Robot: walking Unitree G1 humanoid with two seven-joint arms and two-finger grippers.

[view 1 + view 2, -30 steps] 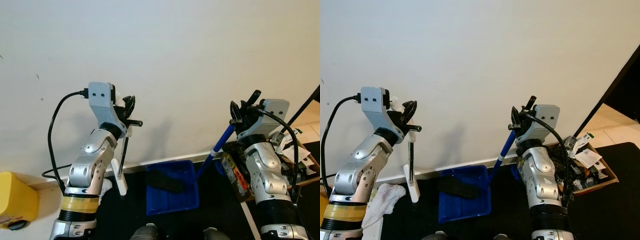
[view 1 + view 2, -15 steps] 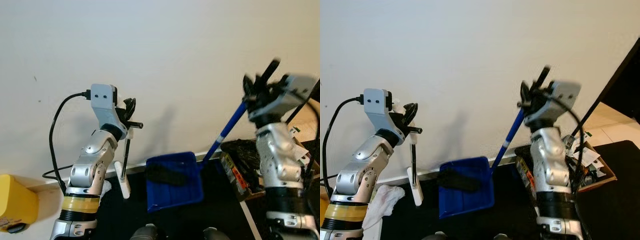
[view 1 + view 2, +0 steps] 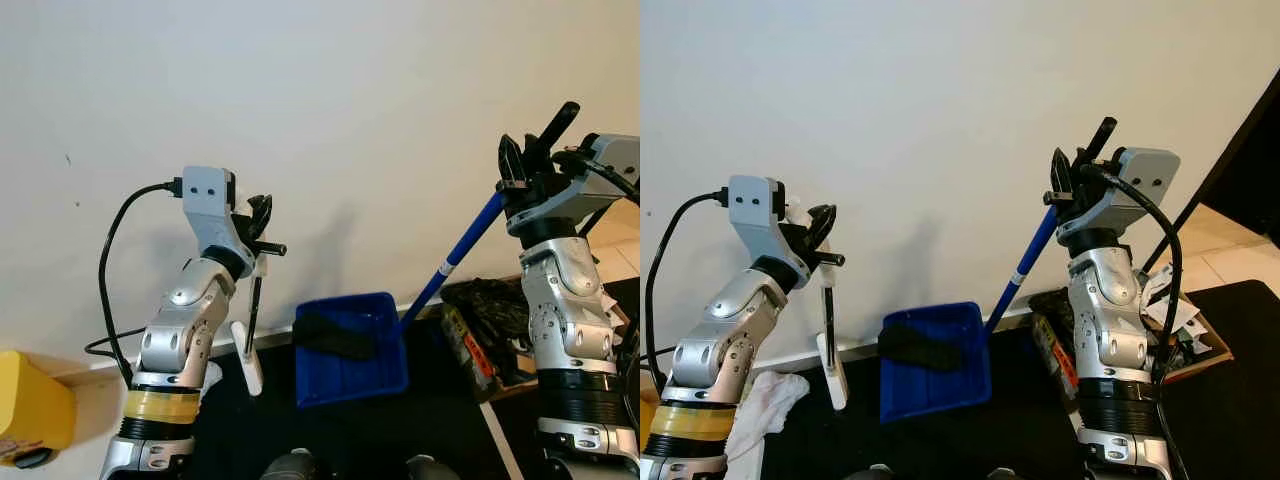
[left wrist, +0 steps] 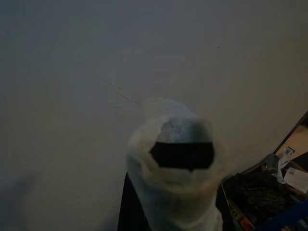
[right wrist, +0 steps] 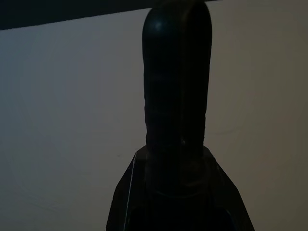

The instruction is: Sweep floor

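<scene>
My left gripper (image 3: 259, 231) is shut on the thin black handle of a small brush (image 3: 251, 312), whose white head (image 3: 247, 371) hangs by the wall's foot. In the left wrist view the handle's white-wrapped top (image 4: 176, 169) stands close to the camera. My right gripper (image 3: 531, 168) is raised high and shut on the black grip of a long blue handle (image 3: 461, 254). That handle slopes down to a blue dustpan (image 3: 372, 368) over the black floor. A dark lump (image 3: 335, 336) lies in the pan. The black grip (image 5: 177, 98) is dark in the right wrist view.
A white wall (image 3: 380, 110) rises close in front. A yellow container (image 3: 30, 408) sits at the left, a white cloth (image 3: 770, 396) under my left arm. A black bag (image 3: 495, 310) and a cardboard box of clutter (image 3: 1188, 335) crowd the right.
My right arm has risen and swung right, lifting the blue handle at about the same slant. The dustpan has come up and slid slightly right. The left gripper and brush have barely moved.
</scene>
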